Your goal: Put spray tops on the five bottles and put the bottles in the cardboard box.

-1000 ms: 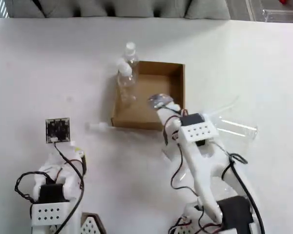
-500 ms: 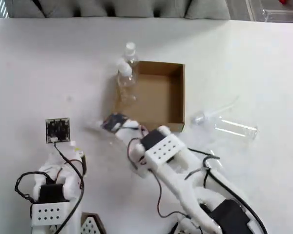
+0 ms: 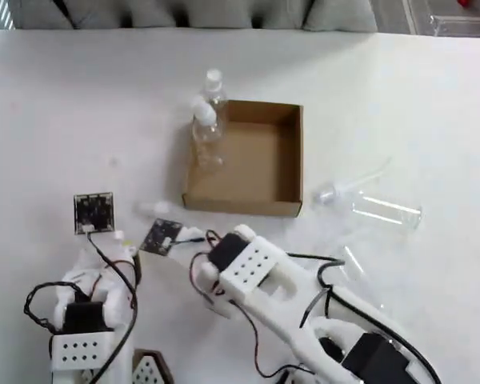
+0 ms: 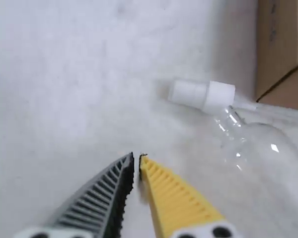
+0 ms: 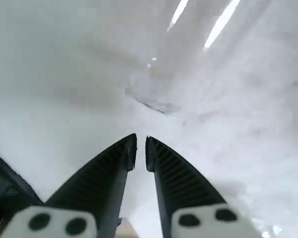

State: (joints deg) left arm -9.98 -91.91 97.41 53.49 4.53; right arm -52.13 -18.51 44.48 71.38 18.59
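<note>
Bottles already wearing their tops, the upright pair [image 3: 206, 128], stand beyond both grippers at one side wall of the cardboard box [image 3: 288, 160]; I cannot tell whether they are inside it or against it. Nearer, a lying bottle [image 4: 251, 144] with its white spray top [image 4: 201, 94] loose beside its mouth rests on the worktop [image 4: 64, 74]. It is just ahead of the left gripper [image 4: 136, 159] and a little to one side, with its head close to the box's corner. Still uncapped, it needs its top fitted before it is lifted in. The left gripper is pressed together at the tips, black finger against yellow, pinching nothing, and sits low over the worktop. The right arm [image 3: 252, 272] reaches across in front of the box toward that same side. The right gripper [image 5: 140, 144] has its fingers nearly together with only a slit between them, holding nothing. A clear, blurred shape lies just ahead of it, perhaps that bottle's body, though I cannot say. Well away from the right gripper, past the box's other side, a bare bottle [image 3: 388, 212] lies with a loose top [image 3: 328, 194] just beside its mouth. The two look set together for fitting, a job that probably needs one gripper to steady the bottle.
</note>
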